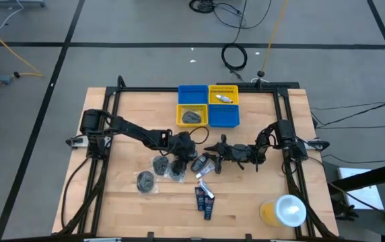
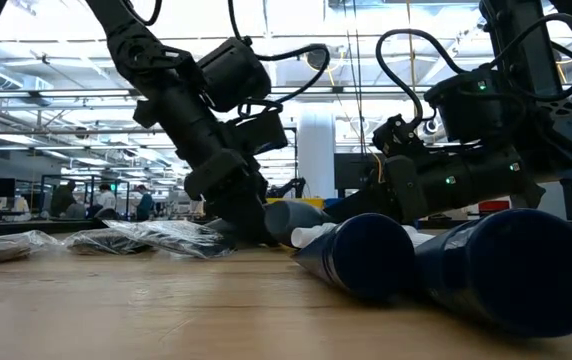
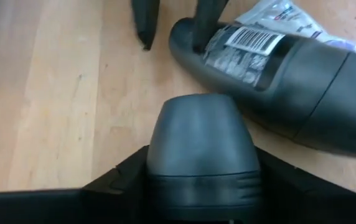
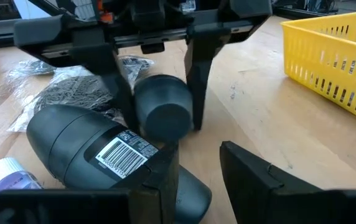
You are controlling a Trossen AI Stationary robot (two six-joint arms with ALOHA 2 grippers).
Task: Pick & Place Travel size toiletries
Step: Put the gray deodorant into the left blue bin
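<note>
At the centre of the overhead frame, the left tool (image 1: pixel 181 159) clamps a dark oval piece (image 4: pixel 162 107) just above the worktop (image 1: pixel 112 202). The right tool (image 1: pixel 214 149), fingers partly open, straddles another dark oval piece (image 4: pixel 91 149) with a barcode lying beside it.

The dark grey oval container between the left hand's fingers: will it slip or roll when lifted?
The dark grey oval container looks smooth and rounded, so it could slip in the left hand. It seems rigid, unlikely to flop. If dropped on the wooden table, it would probably roll.
</note>
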